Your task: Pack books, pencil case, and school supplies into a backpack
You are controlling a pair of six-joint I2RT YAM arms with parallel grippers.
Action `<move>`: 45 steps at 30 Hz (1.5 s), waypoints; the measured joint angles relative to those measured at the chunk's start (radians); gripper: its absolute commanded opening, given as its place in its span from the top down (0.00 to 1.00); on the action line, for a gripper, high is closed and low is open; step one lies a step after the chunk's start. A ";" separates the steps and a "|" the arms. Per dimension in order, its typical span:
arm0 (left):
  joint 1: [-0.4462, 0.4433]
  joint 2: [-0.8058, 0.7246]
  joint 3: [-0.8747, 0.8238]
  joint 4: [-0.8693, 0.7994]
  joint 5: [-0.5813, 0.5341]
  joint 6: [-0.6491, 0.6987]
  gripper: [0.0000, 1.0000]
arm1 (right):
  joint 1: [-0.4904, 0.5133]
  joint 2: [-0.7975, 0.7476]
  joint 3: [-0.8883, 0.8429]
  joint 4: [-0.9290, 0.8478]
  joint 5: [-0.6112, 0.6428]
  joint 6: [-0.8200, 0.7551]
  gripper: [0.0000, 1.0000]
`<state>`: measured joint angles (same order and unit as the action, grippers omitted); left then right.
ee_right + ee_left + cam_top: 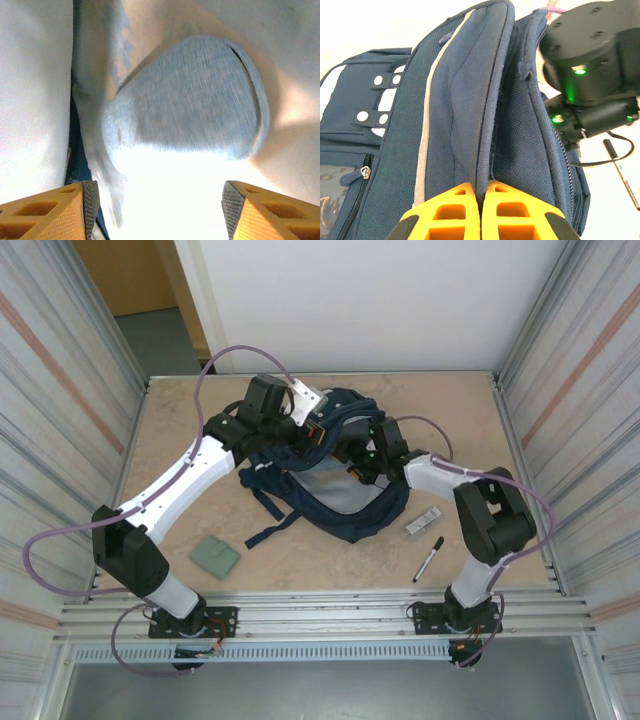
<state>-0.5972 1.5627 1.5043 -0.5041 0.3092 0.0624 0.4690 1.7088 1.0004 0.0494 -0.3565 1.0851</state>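
Left wrist: left fingers pinch backpack fabric; right wrist: right fingers, reaching inside, gape over pencil case.

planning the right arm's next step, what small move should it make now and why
Probably back the right gripper out of the backpack: it is open and clear of the pencil case lying inside, while the left gripper pinches the rim. The marker lies outside.
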 measured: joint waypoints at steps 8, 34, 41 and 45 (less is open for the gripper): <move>0.000 0.014 0.001 -0.001 0.036 -0.011 1.00 | 0.049 -0.093 -0.119 0.010 0.042 0.114 0.78; 0.002 0.084 0.125 -0.093 0.064 -0.003 1.00 | 0.132 0.334 0.136 0.354 0.188 0.166 0.98; 0.003 0.085 0.141 -0.121 0.056 0.021 1.00 | 0.093 0.433 0.242 0.397 0.180 0.191 0.95; 0.003 0.085 0.141 -0.120 0.042 0.036 1.00 | 0.063 0.478 0.286 0.432 0.154 0.209 0.93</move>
<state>-0.5945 1.6474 1.6455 -0.6243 0.3508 0.0982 0.5316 2.1872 1.2861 0.4812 -0.2028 1.2945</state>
